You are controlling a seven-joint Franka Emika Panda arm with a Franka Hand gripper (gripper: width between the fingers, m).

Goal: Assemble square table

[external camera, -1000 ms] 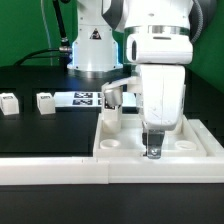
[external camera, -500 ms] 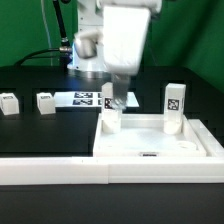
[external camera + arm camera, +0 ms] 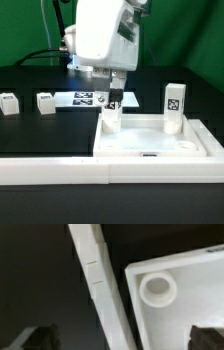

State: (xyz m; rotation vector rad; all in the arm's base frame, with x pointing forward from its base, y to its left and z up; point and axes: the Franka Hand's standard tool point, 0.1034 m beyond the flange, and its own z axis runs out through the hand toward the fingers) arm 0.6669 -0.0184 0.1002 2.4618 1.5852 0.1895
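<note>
Lifted away from the tray's near rim since a second ago, the gripper (image 3: 113, 102) now hangs at frame centre, its fingers (image 3: 38, 338) spread wide with nothing between them. The square table top (image 3: 150, 148) fills the lower right. Inside it stand a left leg (image 3: 111, 122) and a right leg (image 3: 173, 108), both upright. A loose leg (image 3: 10, 102) and a second loose leg (image 3: 45, 101) lie at middle left on the black table (image 3: 40, 135). A green backdrop (image 3: 200, 50) stands behind.

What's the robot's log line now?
claw: open, empty | white square plastic table top: two short white block legs standing | loose legs: two
</note>
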